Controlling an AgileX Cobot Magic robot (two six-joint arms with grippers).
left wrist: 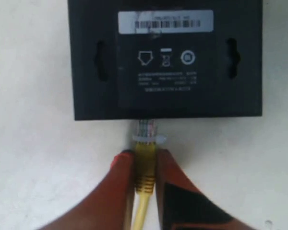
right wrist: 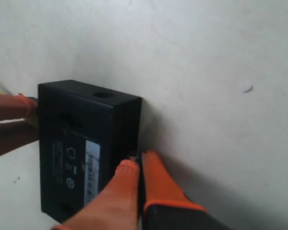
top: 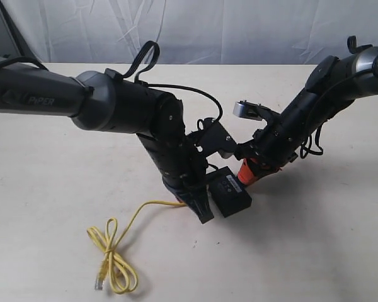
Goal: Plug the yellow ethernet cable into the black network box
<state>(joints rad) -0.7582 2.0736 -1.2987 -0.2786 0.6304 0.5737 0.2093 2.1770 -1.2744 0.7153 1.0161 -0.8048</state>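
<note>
The left gripper (left wrist: 145, 163) pinches its orange fingers tight on the yellow ethernet cable (left wrist: 145, 148), gripping the moulded boot just behind the clear plug (left wrist: 147, 128), whose tip meets the near edge of the black network box (left wrist: 165, 62). The box lies flat on the pale table (top: 50, 189) at mid-scene, a white barcode label (left wrist: 165, 21) and faint printed symbols on its upward face, with a slot at either side. Across from it, the right gripper (right wrist: 139, 160) has its orange fingers drawn together and pressed against the box's opposite side, with nothing visible between them. Both arms angle steeply down to the box, the left arm (top: 101, 100) reaching in from the left and the right arm (top: 327, 88) from the right. The cable trails from the left gripper across the table to loose loops near the front edge, ending in its free plug (top: 99, 277). The port itself is hidden, so whether the plug is seated cannot be told; the label's print is too blurred to read.
</note>
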